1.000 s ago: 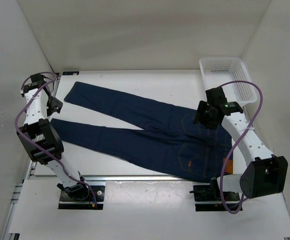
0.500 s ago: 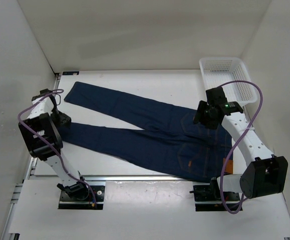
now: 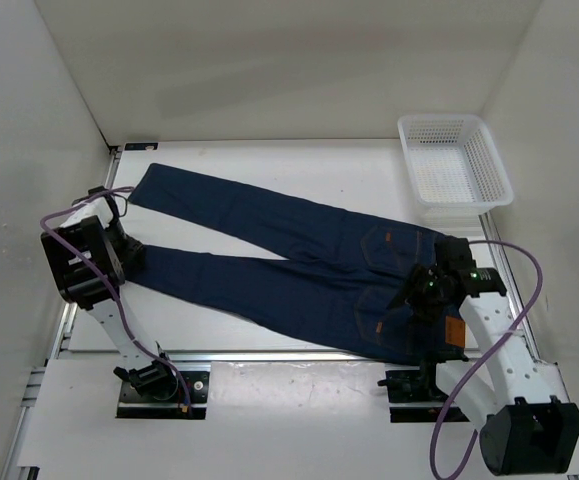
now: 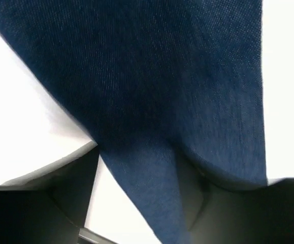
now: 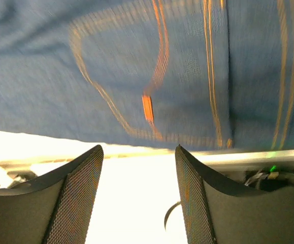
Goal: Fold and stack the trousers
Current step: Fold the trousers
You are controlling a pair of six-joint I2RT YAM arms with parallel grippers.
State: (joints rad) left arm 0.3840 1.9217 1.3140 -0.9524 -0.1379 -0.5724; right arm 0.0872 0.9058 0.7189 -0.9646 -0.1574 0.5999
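While outspread, trousers [image 3: 299, 275] within left pincer [image 4: 136, 183].

White left arm [image 3: 112, 322] and right arm [image 3: 495, 345], black joint housings [image 3: 79, 262], purple cables [image 3: 529, 265]; right claw [image 5: 139, 148] has black mesh-textured fingers [image 5: 70, 203].

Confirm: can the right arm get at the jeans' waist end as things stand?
Probably yes: the right gripper hangs open over the near edge of the jeans, by a back pocket, nothing between.

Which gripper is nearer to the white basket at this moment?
Right. The right gripper is over the waist of the trousers, on the same side as the basket; the left gripper is at a leg hem on the opposite side.
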